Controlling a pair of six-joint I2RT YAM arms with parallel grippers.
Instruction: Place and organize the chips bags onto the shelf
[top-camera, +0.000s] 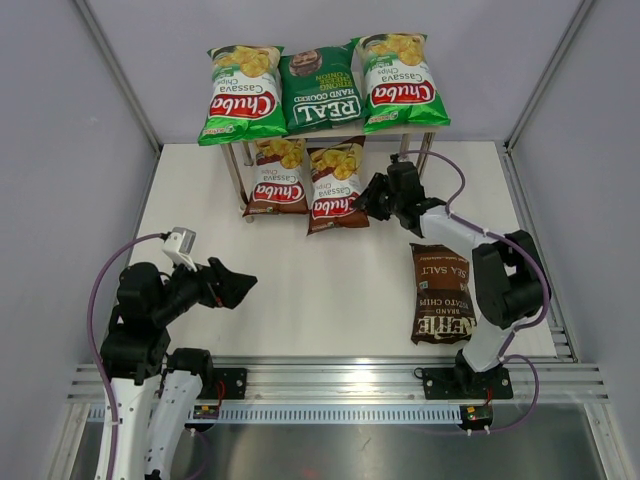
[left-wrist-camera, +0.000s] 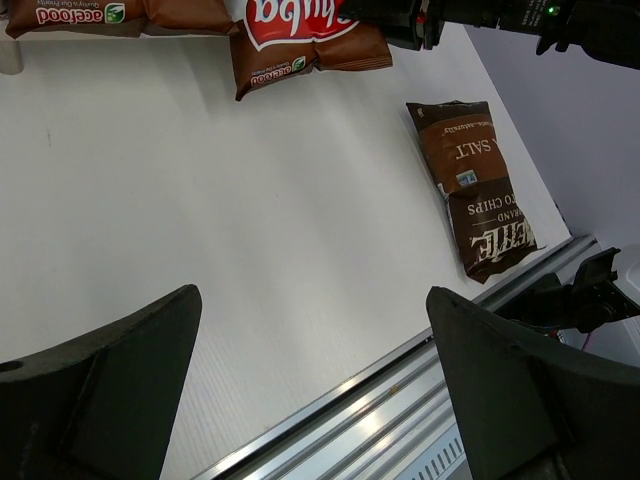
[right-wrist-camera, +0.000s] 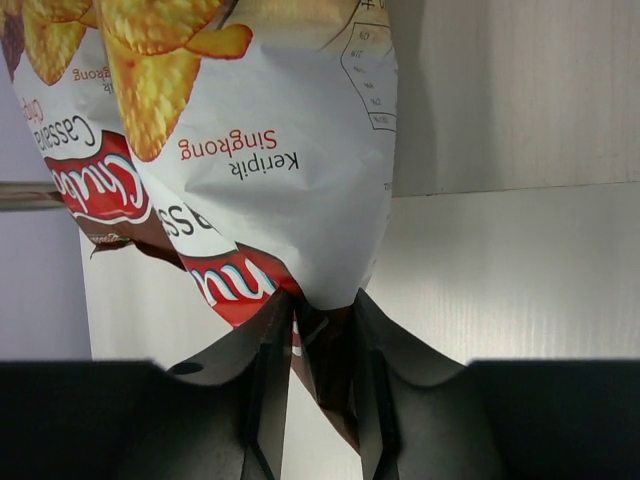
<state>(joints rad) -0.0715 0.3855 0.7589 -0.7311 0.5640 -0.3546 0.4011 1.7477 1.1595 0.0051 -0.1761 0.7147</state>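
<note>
The right gripper (right-wrist-camera: 320, 325) is closing on the near edge of a brown Chuba (top-camera: 337, 188), with the bag's seam loosely between its fingers. That bag lies in the middle of the lower tier of the shelf (top-camera: 237, 178). It runs lengthwise front to back, and its near end pokes out past the front toward the arms. It is just beside the other brown Chuba (top-camera: 278, 178) on its left. Up top the row looks full: a green Chuba (top-camera: 240, 95), the REAL (top-camera: 320, 88) and a second green Chuba (top-camera: 400, 82), side by side.

That leaves the Kettle (top-camera: 443, 293), lying flat on the table (top-camera: 300, 300), and I'd say it is the last bag to go. It sits on the right side, close against the right arm and well apart from the shelf. From the right gripper it lies back toward that arm's own base. Its long axis runs near to far, roughly in line with the lower-right slot, which looks free.

The right arm is plainly the nearer one. The left gripper (top-camera: 235, 285) hangs over the left of the table, spread wide with nothing in it, and the Kettle is well off across the table from it.

As I see it, the right gripper would have to leave the Chuba and draw back toward itself to reach the Kettle. From there the bag would need little turning to slide in.
</note>
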